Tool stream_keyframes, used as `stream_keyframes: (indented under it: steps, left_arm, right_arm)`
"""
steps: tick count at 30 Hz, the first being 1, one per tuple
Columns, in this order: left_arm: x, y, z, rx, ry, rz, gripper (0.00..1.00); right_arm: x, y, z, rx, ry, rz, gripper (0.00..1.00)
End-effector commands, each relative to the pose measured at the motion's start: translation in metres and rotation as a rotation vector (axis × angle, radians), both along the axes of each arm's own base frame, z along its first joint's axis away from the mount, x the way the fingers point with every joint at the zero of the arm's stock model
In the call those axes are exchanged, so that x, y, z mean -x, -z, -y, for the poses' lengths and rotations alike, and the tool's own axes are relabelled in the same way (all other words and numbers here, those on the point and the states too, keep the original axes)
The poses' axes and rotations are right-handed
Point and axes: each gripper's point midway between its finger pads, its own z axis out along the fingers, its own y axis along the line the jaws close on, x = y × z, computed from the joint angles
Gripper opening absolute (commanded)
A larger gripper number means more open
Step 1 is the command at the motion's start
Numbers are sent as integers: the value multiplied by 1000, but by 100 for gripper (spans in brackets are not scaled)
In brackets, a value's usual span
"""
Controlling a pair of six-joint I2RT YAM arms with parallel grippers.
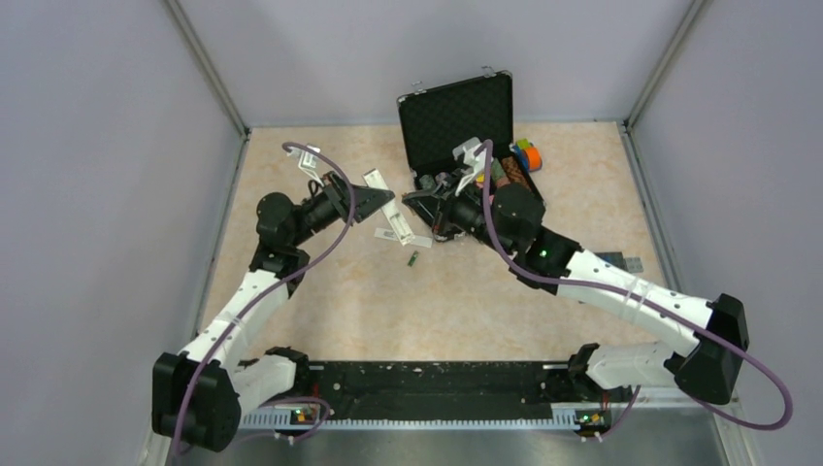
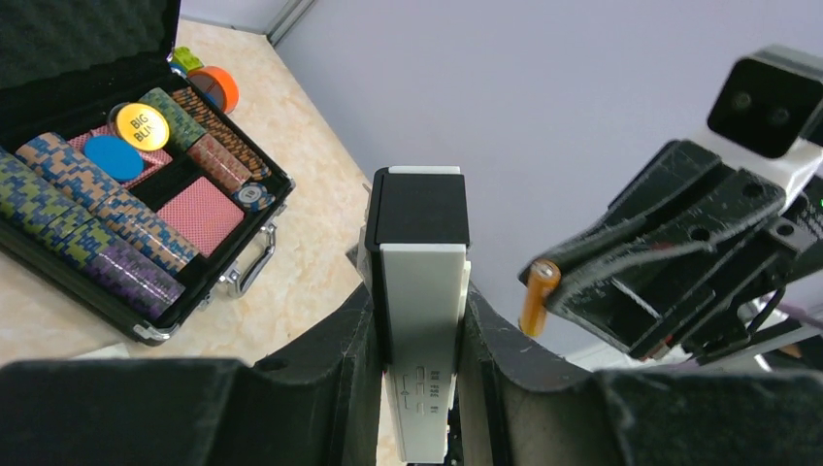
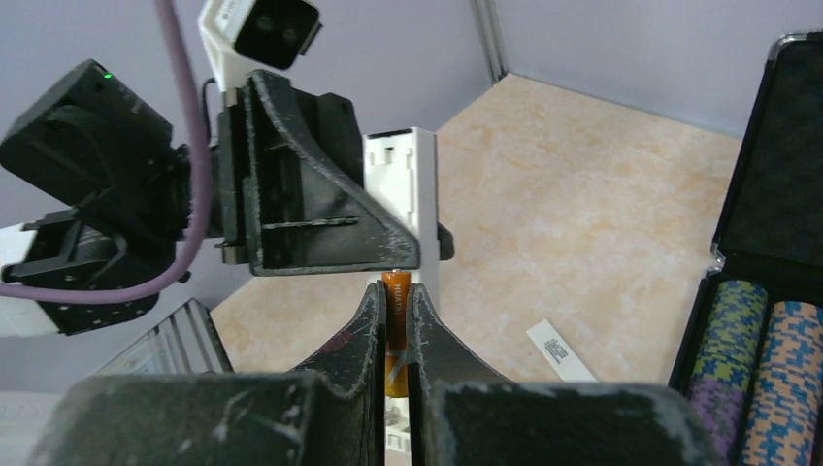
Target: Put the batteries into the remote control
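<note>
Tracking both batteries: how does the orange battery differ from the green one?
The orange battery is pinched in the right end effector, off the table; the green battery lies loose on the table. Colour differs: orange against dark green. Neither is in the remote control.

Walls: plain pale lilac-grey panels point(image 1: 97, 146) on three sides.
Corners: thin metal posts point(image 1: 209, 73) where the panels meet.
Table top point(image 1: 485, 311): beige, marbled, evenly lit.
Near edge: toothed metal rail point(image 1: 437, 416).
</note>
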Motion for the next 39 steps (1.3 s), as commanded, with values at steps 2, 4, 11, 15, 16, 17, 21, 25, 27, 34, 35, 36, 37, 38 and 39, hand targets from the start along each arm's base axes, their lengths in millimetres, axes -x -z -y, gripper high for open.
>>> stream_keyframes:
  steps: [2, 4, 11, 15, 16, 17, 21, 25, 27, 34, 35, 36, 37, 38, 39]
  left_arm:
    - [-12, -43, -2, 166, -24, 14, 0]
    - [-13, -48, -1, 209, -12, -1, 0]
    - [-18, -63, -4, 289, -15, -16, 0]
    - [-16, -63, -4, 303, -7, -42, 0]
    - [-16, -61, -4, 307, -9, -49, 0]
    - [-15, -59, -4, 311, -10, -56, 0]
    - [-11, -56, -5, 322, -6, -77, 0]
    - [-11, -58, -7, 334, -19, -89, 0]
    - [-13, -59, -9, 334, -36, -95, 0]
    - [-15, -57, -10, 340, -51, -123, 0]
    - [-16, -57, -11, 340, -58, -128, 0]
    - [-17, -56, -11, 339, -63, -132, 0]
    - [-18, -55, -12, 338, -69, -135, 0]
    - [-19, -55, -13, 338, -76, -138, 0]
    - [-20, -55, -13, 336, -82, -138, 0]
  right_arm:
    - [11, -44, -15, -112, -50, 96, 0]
    - [12, -48, -19, -114, -40, 114, 0]
    - [4, -44, -23, -119, 19, 125, 1]
    - [1, -40, -25, -127, 25, 133, 2]
    - [1, -39, -26, -127, 22, 135, 2]
    - [0, -40, -26, -129, 22, 139, 2]
    - [0, -39, -29, -124, 18, 155, 2]
    - [0, -32, -28, -99, 11, 166, 2]
    - [2, -26, -27, -85, 9, 168, 2]
    - [0, -13, -22, -27, 23, 182, 3]
    - [0, -11, -21, -20, 23, 181, 3]
    - [0, -10, -21, -16, 23, 179, 3]
    - [1, -9, -20, -12, 20, 178, 3]
    - [2, -9, -20, -10, 16, 176, 3]
    - [4, -8, -20, -6, 8, 175, 3]
